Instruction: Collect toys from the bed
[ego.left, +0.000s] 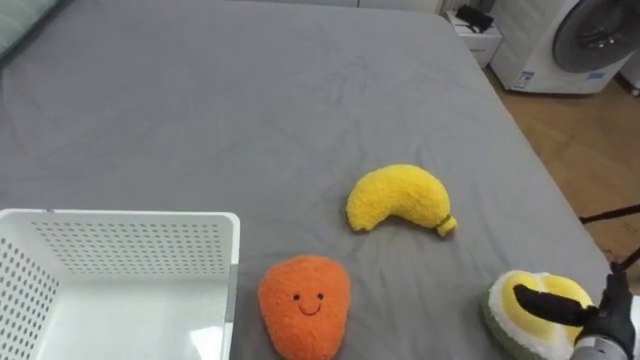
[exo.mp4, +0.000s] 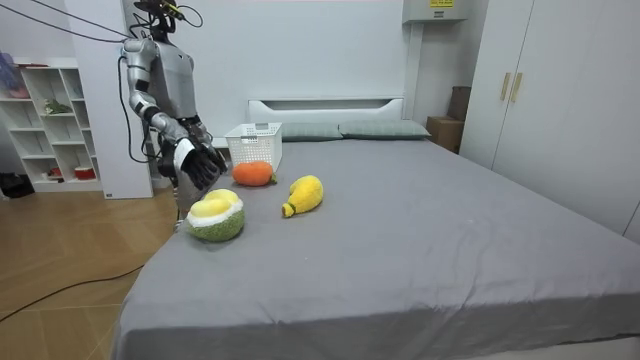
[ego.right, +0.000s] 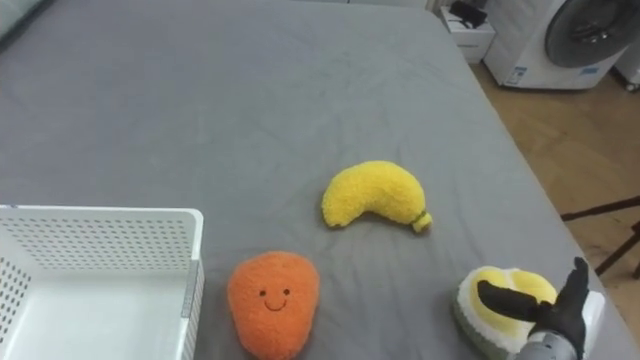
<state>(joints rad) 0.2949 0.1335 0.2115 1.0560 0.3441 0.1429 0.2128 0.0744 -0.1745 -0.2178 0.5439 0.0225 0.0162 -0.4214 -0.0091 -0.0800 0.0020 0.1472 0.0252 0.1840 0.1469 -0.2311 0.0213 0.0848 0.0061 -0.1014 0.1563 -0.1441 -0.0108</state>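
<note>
Right hand over green-and-yellow plush at near edge of bed — thumb stretched across yellow top, fingers pointing forward beside it, nothing pinched. Toy looks light, squashy, fuzzy — I'd squeeze round domed middle. Curved banana plush mid-bed, smiley orange plush beside white perforated basket, same fleecy stuff.

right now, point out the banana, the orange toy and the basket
banana (ego.left: 395, 197), left eye view, its thick middle
orange toy (ego.left: 306, 300), left eye view, its face
basket (ego.left: 120, 214), left eye view, far rim
</note>
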